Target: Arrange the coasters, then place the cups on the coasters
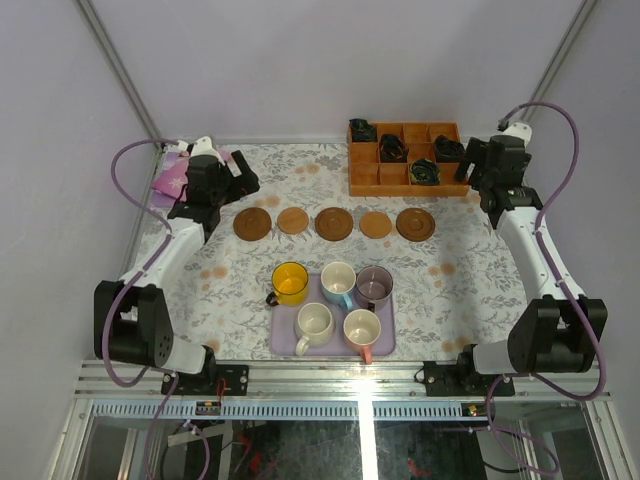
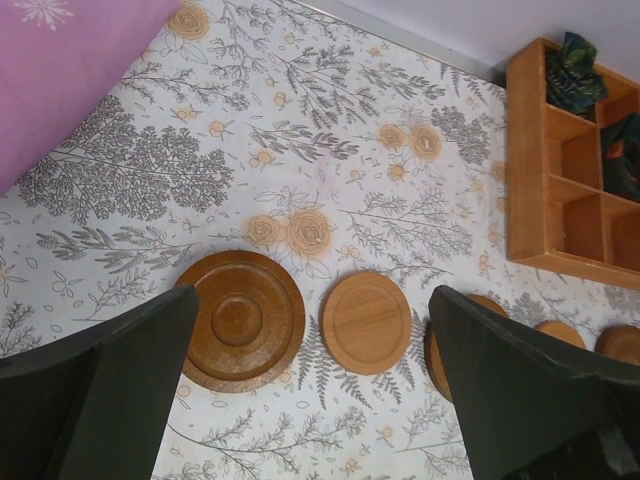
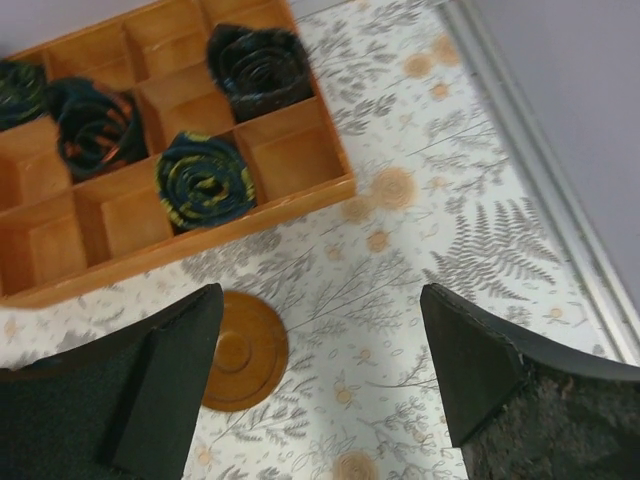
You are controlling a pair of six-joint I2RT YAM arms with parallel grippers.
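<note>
Wooden coasters [image 1: 333, 223]: five in a row, mid frame, seemingly arranged.
Cups [image 1: 338, 300]: clustered at tray [image 1: 283, 345], lower centre.
Left gripper [image 2: 312, 300]: wide, empty.
Right gripper [image 3: 320, 290]: wide, empty.
Next: likely lower the right gripper to the rightmost coaster.

Bright and even from overhead; only faint shadows beside the lavender tray [image 1: 284, 345]. Below the tray in the top view, a white vertical glare streak. Crisp on the worktop [image 2: 300, 130] from the left wrist; slightly soft from the right wrist, with dark fingers [image 3: 160, 400] sharp.
</note>
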